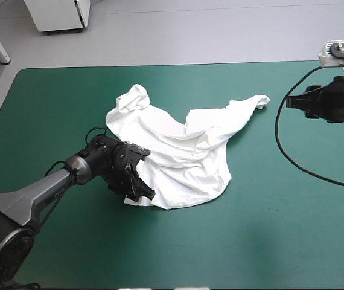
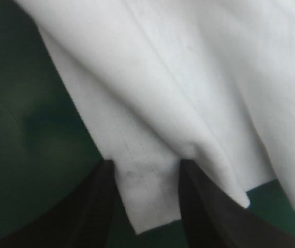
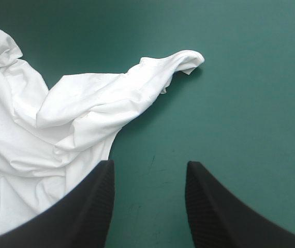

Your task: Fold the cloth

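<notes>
The T-shirt [image 1: 178, 145] is left rumpled and half-spread in the middle of the teal-green counter [image 1: 268, 235], one sleeve trailed toward the far right. The left gripper [image 1: 140, 194] is set low at the near-left hem corner [image 2: 146, 199], black fingers apart with the hem strip lying between them, so nothing's pinched yet. It's likely lined up there so that corner can be grabbed. The right gripper [image 3: 148, 168] is held spread open too, well clear on the cloth's right, probably parked out of the way.
</notes>
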Robot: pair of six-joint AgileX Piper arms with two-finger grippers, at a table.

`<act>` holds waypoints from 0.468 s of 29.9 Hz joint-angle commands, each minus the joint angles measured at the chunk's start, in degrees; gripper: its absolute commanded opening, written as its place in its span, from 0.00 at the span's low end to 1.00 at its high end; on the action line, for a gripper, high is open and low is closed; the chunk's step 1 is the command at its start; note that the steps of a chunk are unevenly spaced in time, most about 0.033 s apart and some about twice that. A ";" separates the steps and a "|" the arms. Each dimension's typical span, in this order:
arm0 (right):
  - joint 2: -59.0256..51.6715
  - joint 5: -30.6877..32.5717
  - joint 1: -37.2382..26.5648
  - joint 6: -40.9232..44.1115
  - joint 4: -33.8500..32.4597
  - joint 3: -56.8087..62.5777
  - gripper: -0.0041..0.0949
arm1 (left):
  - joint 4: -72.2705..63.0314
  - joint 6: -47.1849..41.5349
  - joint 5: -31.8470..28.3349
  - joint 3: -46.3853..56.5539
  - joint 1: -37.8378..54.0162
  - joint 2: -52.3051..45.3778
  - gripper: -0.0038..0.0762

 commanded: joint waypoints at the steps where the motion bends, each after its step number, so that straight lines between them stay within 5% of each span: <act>1: -1.36 0.03 0.00 -0.14 -0.18 -1.19 0.46 | 2.55 -3.76 -0.01 -1.05 -0.15 -1.57 0.42; 8: -1.36 0.03 0.00 -0.14 -0.75 -1.19 0.46 | 4.12 -5.82 0.41 1.64 -0.15 -0.08 0.39; 14: -1.36 0.03 0.00 -0.14 -1.24 -1.19 0.46 | 0.48 -5.61 -1.54 6.59 -0.28 1.81 0.02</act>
